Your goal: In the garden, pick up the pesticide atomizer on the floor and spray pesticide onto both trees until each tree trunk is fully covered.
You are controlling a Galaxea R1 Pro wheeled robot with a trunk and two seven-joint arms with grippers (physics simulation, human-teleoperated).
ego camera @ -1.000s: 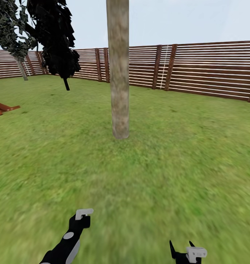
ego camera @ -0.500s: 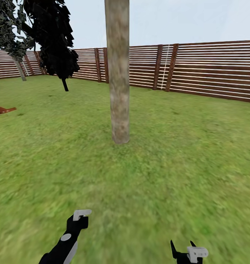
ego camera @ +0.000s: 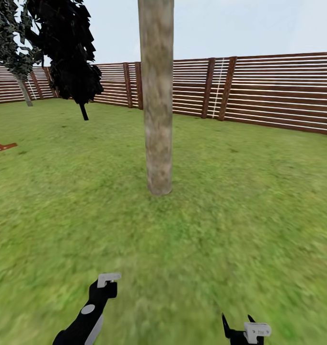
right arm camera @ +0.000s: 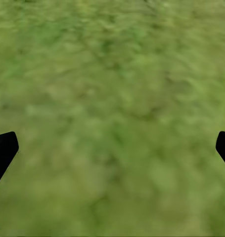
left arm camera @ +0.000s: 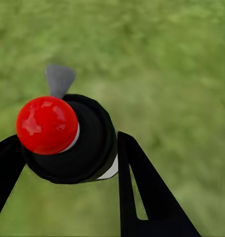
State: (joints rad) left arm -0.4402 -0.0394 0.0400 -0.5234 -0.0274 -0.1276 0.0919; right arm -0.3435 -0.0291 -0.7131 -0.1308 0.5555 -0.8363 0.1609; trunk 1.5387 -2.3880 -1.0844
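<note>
- Far left, a second tree (ego camera: 12, 43) with a pale trunk is standing well off by the fence (ego camera: 278, 91), with a black-leaved tree (ego camera: 70, 52) just beside it.
- At the left edge, a red-brown wooden thing (ego camera: 0, 146) is lying on the lawn (ego camera: 259, 201); I cannot tell what it is.
- The left gripper (ego camera: 106, 286) is hanging low over the grass, its jaws clamped on the atomizer (left arm camera: 82, 143).
- In the left wrist view the atomizer is showing as a black round body with a red knob toward the camera and a grey nozzle poking out beyond it.
- So its long axis seems to be running roughly along the fingers (left arm camera: 142, 197), though which way the nozzle is aiming in the garden is not clear.
- The near trunk (ego camera: 157, 105) is standing upright ahead of the robot, well apart from both arms and between their lines, a little nearer the left one.
- The coming move is likely turning on this: the loaded left arm is facing grass, so it is needing to lift and aim forward at the trunk.
- The right gripper (ego camera: 237, 326) is pointing at bare grass, its jaws wide apart and holding nothing.
</note>
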